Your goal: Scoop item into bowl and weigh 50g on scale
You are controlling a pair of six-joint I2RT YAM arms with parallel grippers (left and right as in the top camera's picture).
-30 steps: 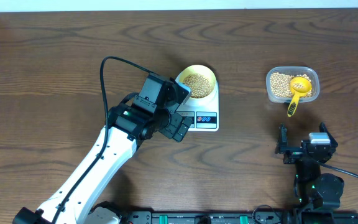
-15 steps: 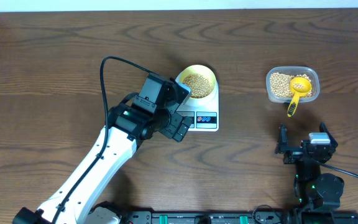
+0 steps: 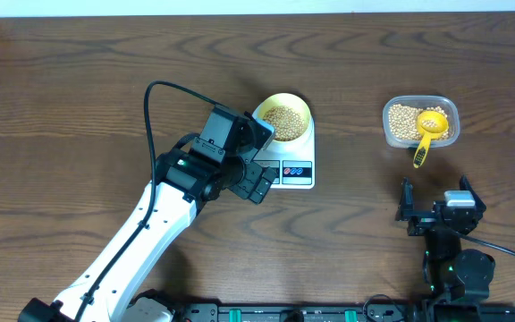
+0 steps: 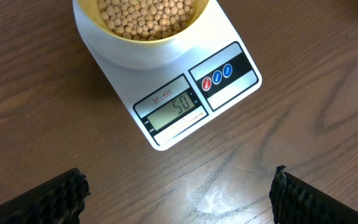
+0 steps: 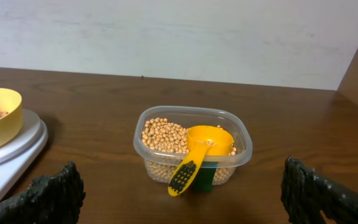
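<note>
The pale yellow bowl (image 3: pixel 283 117), filled with tan beans (image 3: pixel 282 117), stands on the white scale (image 3: pixel 294 172). In the left wrist view the bowl (image 4: pixel 143 52) holds beans (image 4: pixel 145 15), and the scale (image 4: pixel 166 134) reads 50 on its display. My left gripper (image 3: pixel 261 161) hovers open just left of the scale's front, with only bare table between its fingers (image 4: pixel 55 199). My right gripper (image 3: pixel 436 204) stands open near the front edge, well short of the clear container (image 5: pixel 193 143) of beans, and holds nothing.
A bright yellow scoop (image 3: pixel 426 134) rests in the clear container (image 3: pixel 421 121) at the right, its handle (image 5: pixel 183 174) hanging over the near rim toward my right gripper. A black cable (image 3: pixel 164 98) loops off the left arm. A pale wall stands behind the table.
</note>
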